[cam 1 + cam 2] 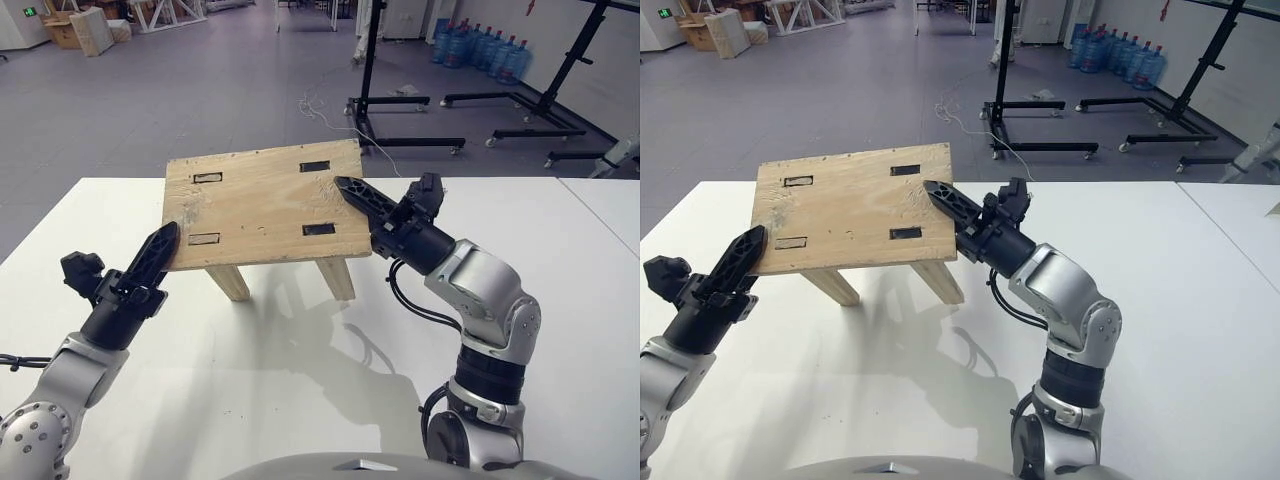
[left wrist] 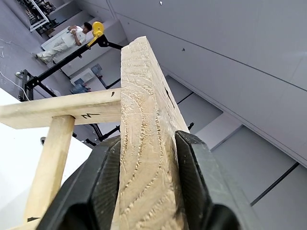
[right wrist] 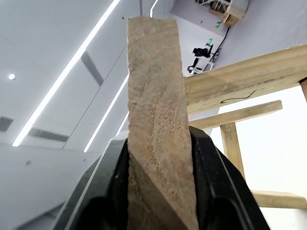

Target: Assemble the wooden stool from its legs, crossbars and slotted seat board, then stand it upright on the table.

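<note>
While gripped at opposite edges by left end effector (image 1: 168, 240) and right end effector (image 1: 350, 195): rough-sawn, slotted seat board (image 1: 260, 205); smooth counter (image 1: 250, 380) open around.

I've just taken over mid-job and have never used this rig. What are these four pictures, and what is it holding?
This is a humanoid robot with two arms, each ending in a two-fingered hand. The two wide pictures come from its head camera, looking down over a white table. The two close-ups come from cameras on its wrists. The assembled pale wooden stool is legs down; the left hand and right hand each clamp an edge of its slotted seat board.
</note>
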Controlling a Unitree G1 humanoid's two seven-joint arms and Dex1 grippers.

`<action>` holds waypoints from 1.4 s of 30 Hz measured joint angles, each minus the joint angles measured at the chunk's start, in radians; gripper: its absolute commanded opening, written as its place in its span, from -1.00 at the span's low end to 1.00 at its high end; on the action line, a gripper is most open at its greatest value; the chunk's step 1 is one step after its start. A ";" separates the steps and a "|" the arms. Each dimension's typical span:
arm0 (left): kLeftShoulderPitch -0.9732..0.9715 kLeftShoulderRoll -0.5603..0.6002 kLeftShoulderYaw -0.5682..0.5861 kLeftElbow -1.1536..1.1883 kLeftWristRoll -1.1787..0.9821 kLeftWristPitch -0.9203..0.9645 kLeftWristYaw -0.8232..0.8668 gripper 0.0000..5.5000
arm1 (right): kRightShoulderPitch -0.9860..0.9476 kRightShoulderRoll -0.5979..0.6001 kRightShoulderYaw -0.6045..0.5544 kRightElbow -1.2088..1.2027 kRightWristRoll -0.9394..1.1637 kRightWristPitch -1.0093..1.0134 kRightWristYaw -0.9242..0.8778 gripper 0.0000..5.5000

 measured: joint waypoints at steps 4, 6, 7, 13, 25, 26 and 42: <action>-0.061 0.013 0.003 0.002 0.078 0.029 0.022 0.06 | 0.000 0.036 -0.007 -0.008 -0.001 -0.111 -0.112 -0.51; -0.063 0.014 -0.013 -0.019 0.104 0.085 0.005 0.20 | 0.020 0.033 -0.024 0.004 -0.002 -0.190 -0.162 -0.52; -0.062 0.014 -0.017 -0.027 0.114 0.103 -0.007 0.27 | 0.042 0.030 -0.039 0.014 -0.003 -0.220 -0.174 -0.52; -0.083 -0.026 -0.016 0.016 0.194 0.126 -0.041 0.60 | 0.079 -0.036 -0.013 0.009 -0.004 -0.232 -0.155 -0.13; -0.169 -0.159 -0.091 -0.094 0.698 -0.019 -0.017 0.73 | 0.105 -0.185 -0.101 0.121 -0.016 -0.091 0.226 0.34; -0.182 -0.166 -0.100 -0.108 0.736 -0.028 -0.008 0.73 | 0.120 -0.194 -0.110 0.121 -0.019 -0.075 0.264 0.34; -0.219 -0.246 -0.133 -0.185 0.992 -0.071 0.097 0.73 | 0.495 -0.570 0.055 -0.182 -0.345 0.107 1.037 0.34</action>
